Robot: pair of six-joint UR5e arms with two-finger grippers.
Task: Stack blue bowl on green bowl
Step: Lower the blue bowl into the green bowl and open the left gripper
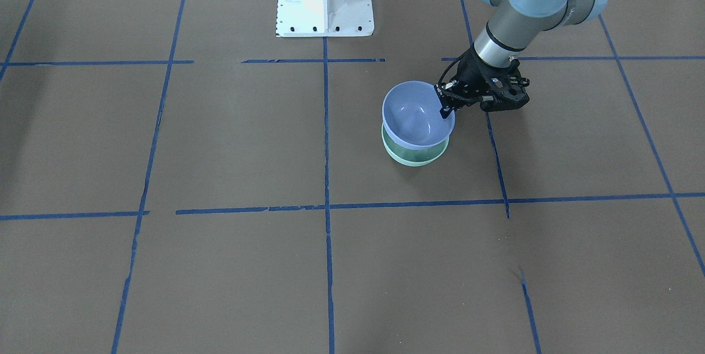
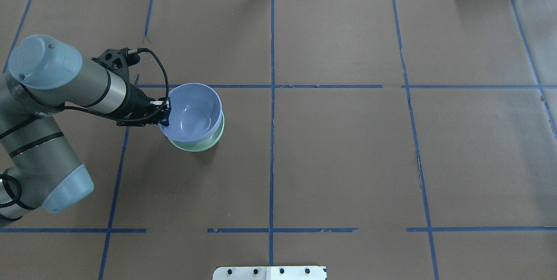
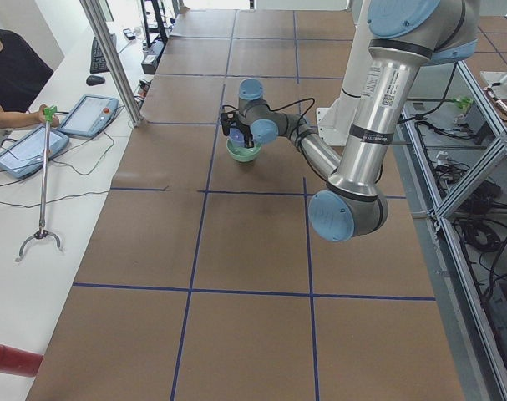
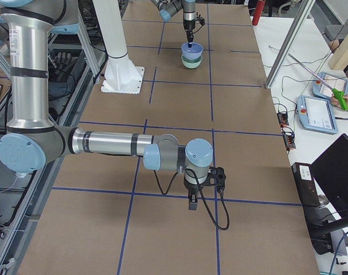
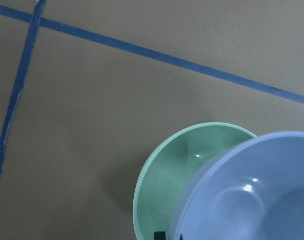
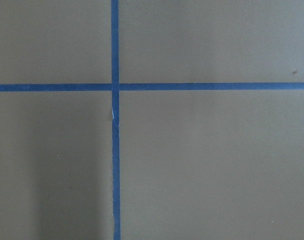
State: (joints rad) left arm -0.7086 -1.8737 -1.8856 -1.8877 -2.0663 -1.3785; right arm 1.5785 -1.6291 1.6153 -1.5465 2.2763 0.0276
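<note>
My left gripper (image 1: 445, 112) is shut on the near rim of the blue bowl (image 1: 416, 117), one finger inside and one outside. It holds the bowl just over the green bowl (image 1: 413, 157), which stands on the brown paper. The blue bowl (image 2: 193, 112) covers most of the green bowl (image 2: 191, 146) and sits slightly off-centre. The left wrist view shows the blue bowl (image 5: 257, 195) over part of the green bowl's (image 5: 174, 175) inside. I cannot tell whether they touch. My right gripper (image 4: 192, 200) points down at bare paper far from the bowls; I cannot tell whether it is open.
The white robot base (image 1: 325, 1) stands at the table's robot side. Blue tape lines (image 2: 272, 97) form a grid on the brown paper. Teach pendants (image 3: 86, 113) and an operator sit past the far table edge.
</note>
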